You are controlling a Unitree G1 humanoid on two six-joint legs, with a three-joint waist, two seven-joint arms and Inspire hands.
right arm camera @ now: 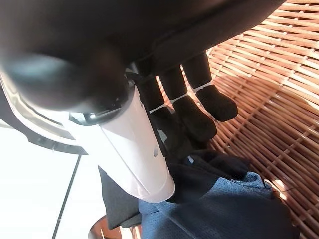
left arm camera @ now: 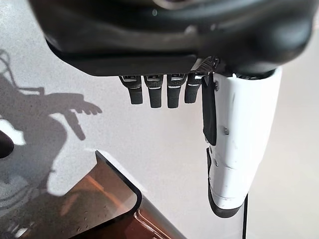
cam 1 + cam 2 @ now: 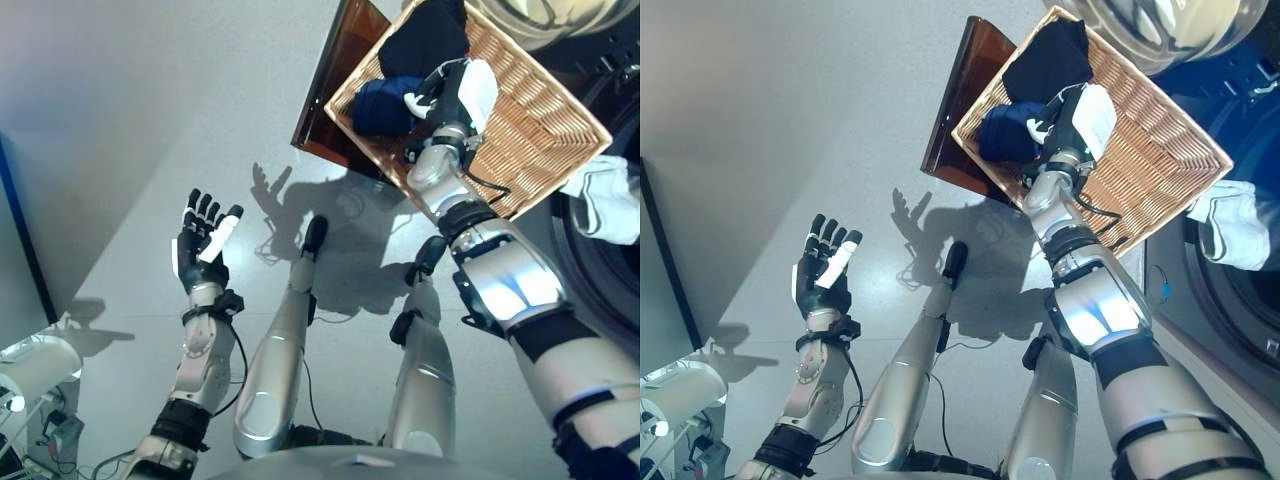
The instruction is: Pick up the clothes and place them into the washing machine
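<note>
A shallow wicker basket (image 3: 560, 150) rests on a dark brown box (image 3: 335, 90) beside the washing machine (image 3: 1230, 300). A dark blue garment (image 3: 385, 105) and a black garment (image 3: 425, 40) lie in the basket's far-left end. My right hand (image 3: 455, 90) hovers in the basket just over the blue garment (image 1: 224, 209), fingers (image 1: 192, 109) nearly closed and holding nothing. A white garment (image 3: 605, 200) hangs at the machine's opening. My left hand (image 3: 200, 250) is open and empty, raised over the grey floor on the left; its thumb (image 2: 239, 139) is straight.
The machine's round glass door (image 3: 540, 20) stands open above the basket. The brown box's corner also shows in the left wrist view (image 2: 99, 209). A white device (image 3: 35, 370) with cables stands at the lower left, next to a dark blue wall edge (image 3: 20, 230).
</note>
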